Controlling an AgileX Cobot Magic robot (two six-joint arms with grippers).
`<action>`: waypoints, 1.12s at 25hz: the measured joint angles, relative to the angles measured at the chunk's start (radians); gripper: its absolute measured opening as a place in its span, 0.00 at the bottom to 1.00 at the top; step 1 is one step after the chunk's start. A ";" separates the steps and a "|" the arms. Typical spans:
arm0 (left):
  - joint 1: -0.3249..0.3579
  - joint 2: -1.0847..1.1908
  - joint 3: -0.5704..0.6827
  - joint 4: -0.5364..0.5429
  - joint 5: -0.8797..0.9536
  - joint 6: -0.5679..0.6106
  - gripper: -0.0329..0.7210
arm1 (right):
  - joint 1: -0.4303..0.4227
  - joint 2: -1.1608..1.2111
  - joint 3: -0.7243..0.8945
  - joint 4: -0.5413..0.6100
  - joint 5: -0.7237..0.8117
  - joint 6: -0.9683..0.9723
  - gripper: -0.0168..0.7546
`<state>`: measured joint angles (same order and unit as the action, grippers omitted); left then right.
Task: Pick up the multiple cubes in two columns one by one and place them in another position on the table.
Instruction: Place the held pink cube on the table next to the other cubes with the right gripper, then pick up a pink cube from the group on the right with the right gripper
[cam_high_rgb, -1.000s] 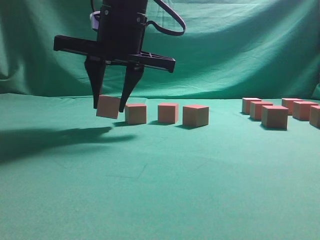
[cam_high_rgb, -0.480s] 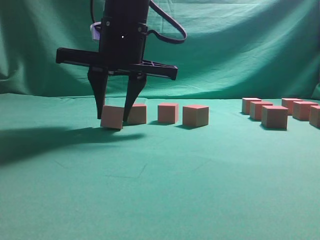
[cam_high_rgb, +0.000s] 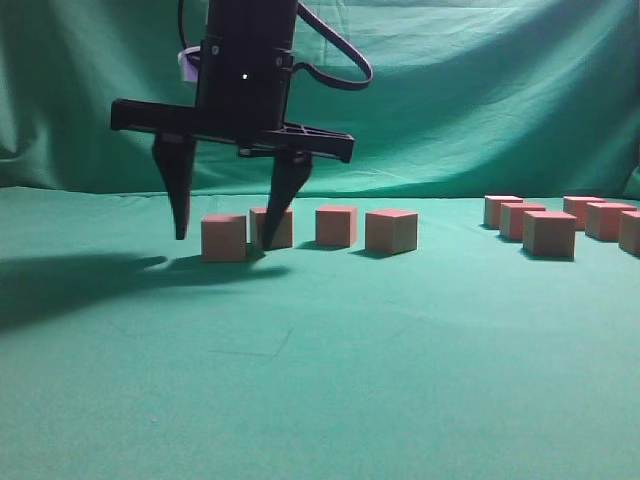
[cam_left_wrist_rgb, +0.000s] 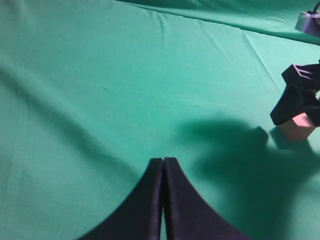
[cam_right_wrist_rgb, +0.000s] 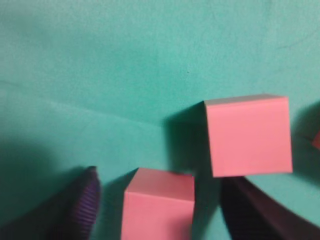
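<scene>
A row of pink cubes sits on the green cloth left of centre. Its leftmost cube (cam_high_rgb: 223, 238) rests on the cloth between the spread fingers of my right gripper (cam_high_rgb: 224, 240), which is open and touches nothing. In the right wrist view that cube (cam_right_wrist_rgb: 157, 207) lies between the jaws (cam_right_wrist_rgb: 161, 200), with the neighbouring cube (cam_right_wrist_rgb: 248, 135) just beyond. The neighbour (cam_high_rgb: 280, 226) stands partly behind the right finger. Two more cubes (cam_high_rgb: 336, 225) (cam_high_rgb: 391, 231) continue the row. My left gripper (cam_left_wrist_rgb: 163, 161) is shut and empty over bare cloth.
Several more pink cubes stand in two columns at the far right (cam_high_rgb: 549, 234) (cam_high_rgb: 606, 220). A green backdrop (cam_high_rgb: 480, 90) hangs behind the table. The left wrist view shows the other gripper (cam_left_wrist_rgb: 299, 95) and a cube (cam_left_wrist_rgb: 298, 125) at its right edge.
The right gripper lowered the tilted cube onto the cloth at the left end of the row, then opened its fingers and let it go. The cube now sits flat.
</scene>
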<state>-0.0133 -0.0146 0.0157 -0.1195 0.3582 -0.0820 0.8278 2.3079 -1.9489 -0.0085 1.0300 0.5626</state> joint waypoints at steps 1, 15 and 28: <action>0.000 0.000 0.000 0.000 0.000 0.000 0.04 | 0.000 0.000 0.000 0.002 0.000 0.000 0.63; 0.000 0.000 0.000 0.000 0.000 0.000 0.04 | 0.000 -0.008 -0.320 0.002 0.206 -0.170 0.79; 0.000 0.000 0.000 0.000 0.000 0.000 0.04 | -0.097 -0.412 -0.156 -0.037 0.221 -0.330 0.79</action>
<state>-0.0133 -0.0146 0.0157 -0.1195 0.3582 -0.0820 0.7311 1.8957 -2.1045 -0.0452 1.2514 0.2328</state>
